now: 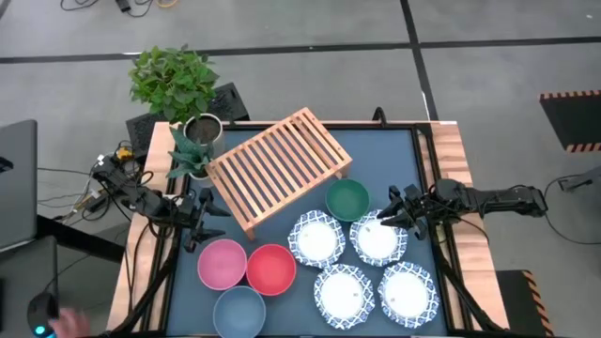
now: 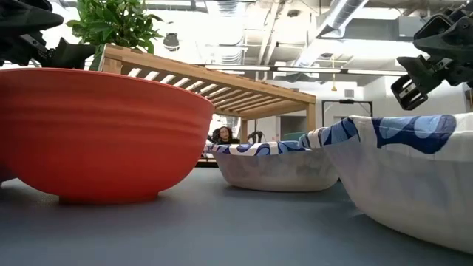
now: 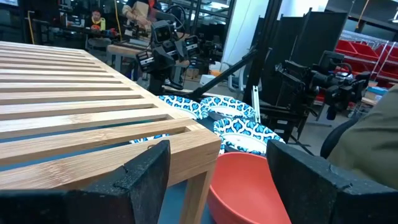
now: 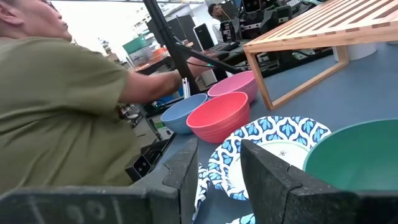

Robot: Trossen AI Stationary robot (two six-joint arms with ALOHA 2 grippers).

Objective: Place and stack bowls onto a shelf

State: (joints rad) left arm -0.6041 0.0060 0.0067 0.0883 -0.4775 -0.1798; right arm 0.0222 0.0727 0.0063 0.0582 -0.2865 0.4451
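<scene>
On the desk's [image 1: 188,305] left, your left hand [image 1: 199,225] hovers open and empty just above the pink bowl [image 1: 222,264], beside the shelf's [image 1: 279,167] near corner. You haven't placed anything: the shelf is bare, and the pink, red [image 1: 270,268] and grey-blue [image 1: 238,312] bowls cluster in front of it. The green bowl [image 1: 347,199] and four patterned dishes [image 1: 317,238] lie to the right, where your right hand [image 1: 404,215] waits open. I'd judge your next move is lowering over one bowl's rim.
</scene>
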